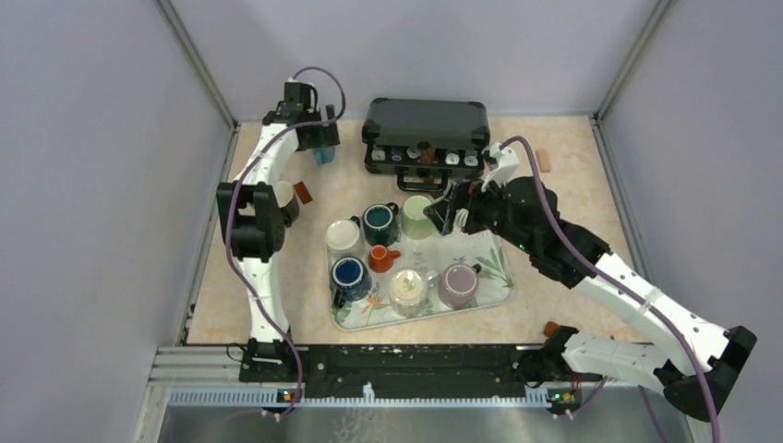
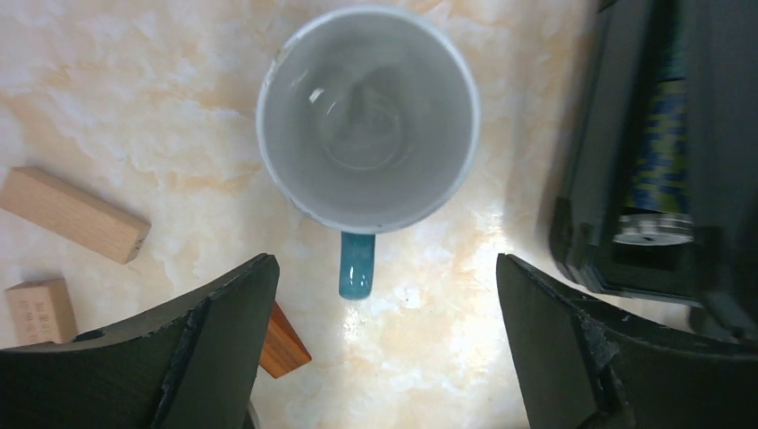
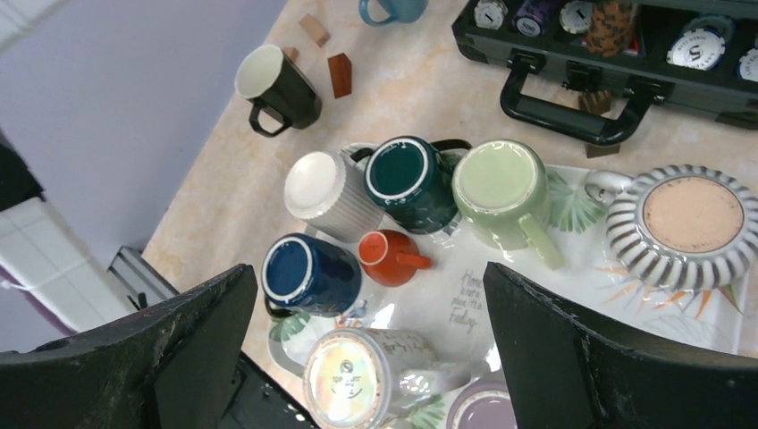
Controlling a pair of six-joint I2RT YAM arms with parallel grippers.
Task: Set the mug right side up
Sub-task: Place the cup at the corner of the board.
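Marbled table (image 2: pixel 134 107) carries the mug (image 2: pixel 366 116) upright beside the case (image 2: pixel 590 179), my left hand (image 2: pixel 384 264) spread clear above it, right hand (image 3: pixel 368 275) spread over the tray (image 3: pixel 451 277); I judge a skewed retreat could clip and topple it.

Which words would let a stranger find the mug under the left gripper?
Find the black hard-shell chip case at the back. Left of it stands a teal-blue ceramic mug, white inside. It is the only blue mug standing mouth up.
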